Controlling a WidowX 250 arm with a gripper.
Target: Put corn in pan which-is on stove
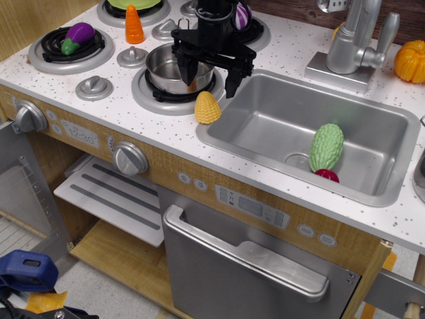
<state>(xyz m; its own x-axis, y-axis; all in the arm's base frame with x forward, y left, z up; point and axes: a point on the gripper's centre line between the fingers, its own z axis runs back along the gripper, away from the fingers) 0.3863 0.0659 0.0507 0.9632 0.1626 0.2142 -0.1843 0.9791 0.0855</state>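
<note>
Flanking the corn (207, 107): pan (174, 68), sink (279, 133), claw (211, 78) above.

Gripper (211, 78): all black, matte finish. A cylindrical wrist column joins a wide horizontal crossbar with angular bracket ends. Two narrow, tapering black fingers (233, 82) project from the bar. Surface detail, screws and markings are too dark to make out.
</note>
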